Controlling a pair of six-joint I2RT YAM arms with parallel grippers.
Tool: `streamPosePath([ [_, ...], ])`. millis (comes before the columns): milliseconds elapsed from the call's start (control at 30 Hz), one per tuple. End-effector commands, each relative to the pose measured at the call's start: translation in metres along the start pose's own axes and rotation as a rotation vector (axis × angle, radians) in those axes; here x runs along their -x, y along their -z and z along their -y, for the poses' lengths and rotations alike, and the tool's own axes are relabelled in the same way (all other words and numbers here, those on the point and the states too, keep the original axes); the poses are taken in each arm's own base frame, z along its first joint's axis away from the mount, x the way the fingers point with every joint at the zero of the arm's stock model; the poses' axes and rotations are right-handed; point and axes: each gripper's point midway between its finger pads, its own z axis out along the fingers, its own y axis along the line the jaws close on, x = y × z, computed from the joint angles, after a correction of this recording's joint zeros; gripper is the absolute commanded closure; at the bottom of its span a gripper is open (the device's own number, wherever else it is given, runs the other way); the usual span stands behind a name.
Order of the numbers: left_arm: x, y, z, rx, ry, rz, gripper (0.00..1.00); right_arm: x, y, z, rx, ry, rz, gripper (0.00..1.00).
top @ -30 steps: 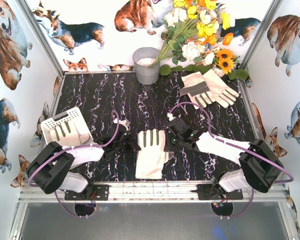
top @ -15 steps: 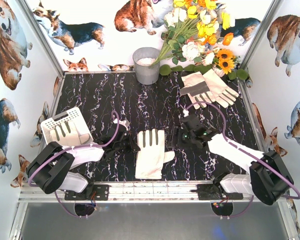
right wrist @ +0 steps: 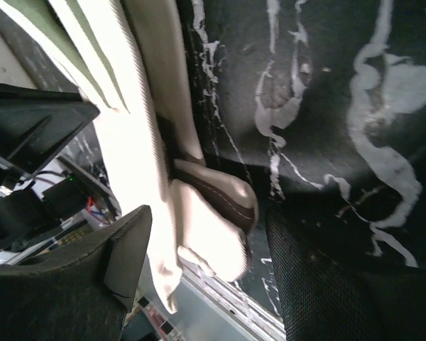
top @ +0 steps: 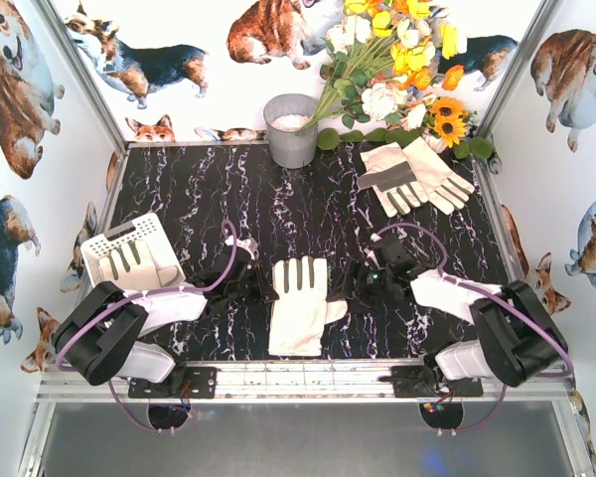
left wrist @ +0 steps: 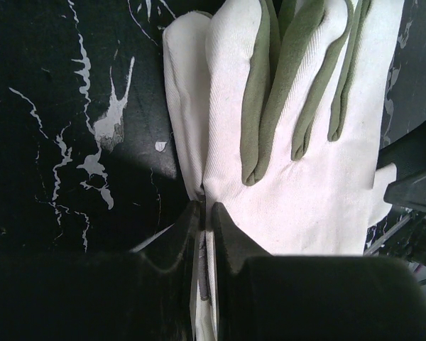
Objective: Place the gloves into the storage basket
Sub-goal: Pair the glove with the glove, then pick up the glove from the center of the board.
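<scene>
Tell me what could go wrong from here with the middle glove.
1. The left hand pinches only the thin edge of the glove; it may slip out when lifted.
2. The open right hand straddles the glove's thumb and could snag it.
3. The storage basket already holds another glove, so this floppy one may drape over its rim.

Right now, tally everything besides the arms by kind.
Gloves: 4 seen (centre glove, far-right pair, one basket glove)
White basket: 1
Grey bucket: 1
Flower bunch: 1
Total: 7
</scene>
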Motion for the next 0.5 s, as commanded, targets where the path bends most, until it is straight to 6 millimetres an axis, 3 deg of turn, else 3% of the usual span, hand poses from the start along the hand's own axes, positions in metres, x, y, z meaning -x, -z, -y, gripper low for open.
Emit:
streamPosePath([
  [0,-0.017,0.001,-0.030,0.113,-0.001,-0.065,1.00,0.001,-0.008,-0.017,0.114,0.004,-0.022,0.33],
  [333,-0.017,0.003,-0.028,0.110,0.002,-0.064,1.00,-0.007,-0.027,-0.022,0.151,0.005,-0.113,0.35],
  [467,-0.016,0.004,-0.026,0.101,0.004,-0.062,1.00,-0.010,-0.032,-0.027,0.163,0.024,-0.141,0.46],
])
